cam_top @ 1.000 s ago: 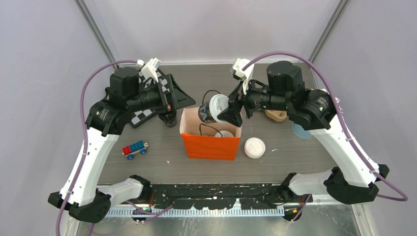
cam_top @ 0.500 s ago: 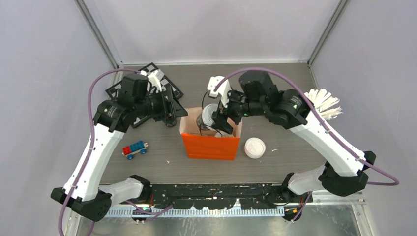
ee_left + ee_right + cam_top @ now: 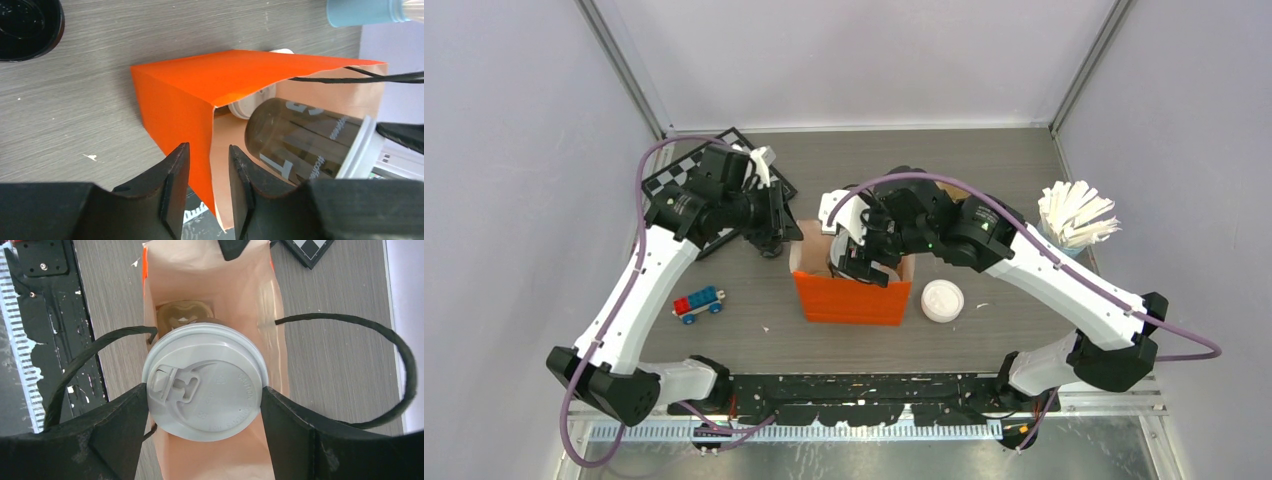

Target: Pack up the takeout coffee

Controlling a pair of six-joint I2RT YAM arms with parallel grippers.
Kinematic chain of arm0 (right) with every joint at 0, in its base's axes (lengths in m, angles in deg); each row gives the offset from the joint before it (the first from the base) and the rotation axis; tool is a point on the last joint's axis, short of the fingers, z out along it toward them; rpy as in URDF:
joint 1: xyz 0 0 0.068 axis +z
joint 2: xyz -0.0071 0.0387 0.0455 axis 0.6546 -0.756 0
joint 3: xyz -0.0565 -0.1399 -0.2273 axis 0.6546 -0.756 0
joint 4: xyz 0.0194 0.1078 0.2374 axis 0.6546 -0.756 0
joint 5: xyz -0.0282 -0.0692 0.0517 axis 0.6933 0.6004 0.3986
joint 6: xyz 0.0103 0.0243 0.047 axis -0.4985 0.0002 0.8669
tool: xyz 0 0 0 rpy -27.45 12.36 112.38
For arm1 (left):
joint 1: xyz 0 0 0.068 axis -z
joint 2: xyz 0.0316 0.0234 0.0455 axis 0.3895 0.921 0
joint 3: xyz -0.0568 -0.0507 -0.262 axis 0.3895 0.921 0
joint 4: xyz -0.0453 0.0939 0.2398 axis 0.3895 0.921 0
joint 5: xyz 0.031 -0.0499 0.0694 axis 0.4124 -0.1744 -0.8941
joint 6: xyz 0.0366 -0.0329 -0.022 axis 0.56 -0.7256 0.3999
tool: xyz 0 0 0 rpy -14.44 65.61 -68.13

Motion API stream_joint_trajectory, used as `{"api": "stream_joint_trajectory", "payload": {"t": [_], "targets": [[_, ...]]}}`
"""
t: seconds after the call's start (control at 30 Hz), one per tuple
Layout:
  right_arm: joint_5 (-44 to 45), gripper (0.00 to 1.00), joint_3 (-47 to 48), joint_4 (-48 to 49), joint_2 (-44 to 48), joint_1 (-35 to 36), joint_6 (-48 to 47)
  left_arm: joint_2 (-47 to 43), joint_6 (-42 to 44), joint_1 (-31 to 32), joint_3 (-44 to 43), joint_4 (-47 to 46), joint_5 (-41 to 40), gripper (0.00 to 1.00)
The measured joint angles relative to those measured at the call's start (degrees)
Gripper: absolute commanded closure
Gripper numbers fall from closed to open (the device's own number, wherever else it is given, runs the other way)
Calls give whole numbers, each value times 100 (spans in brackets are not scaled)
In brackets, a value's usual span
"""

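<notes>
The orange bag (image 3: 852,300) stands open in the middle of the table. The right gripper (image 3: 205,405) is clamped on the takeout coffee (image 3: 205,382), one finger at each side of its white lid. The dark body of the cup is down inside the bag and the lid is near the mouth. Under it, on the bottom, lies a white round thing (image 3: 247,106) which I cannot identify. The left gripper (image 3: 209,175) has its fingers a little apart, one outside and one inside the bag's wall. An empty black cup (image 3: 25,25) stands near the bag. At the right, a blue cup (image 3: 360,12) holds white sticks (image 3: 1076,212).
</notes>
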Motion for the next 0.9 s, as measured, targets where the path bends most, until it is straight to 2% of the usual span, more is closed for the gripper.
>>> {"api": "stream_joint_trajectory", "payload": {"t": [0.13, 0.2, 0.27, 0.3, 0.5, 0.9], "targets": [[103, 26, -68, 2, 0, 151, -9, 166, 240, 0, -35, 83, -72, 70], [142, 26, -107, 7, 0, 195, -9, 184, 310, 0, -35, 72, -66, 76], [181, 26, -157, 15, 0, 243, -11, 179, 389, 0, -35, 46, -28, 95], [203, 26, -179, 22, 2, 254, -11, 179, 396, 0, -35, 13, -22, 100], [437, 26, -208, 144, 4, 306, -103, 98, 553, 0, 68, -435, 227, 100], [1043, 27, -295, 678, 9, 275, -509, -811, 570, 0, 1244, -1985, 780, 100]]}}
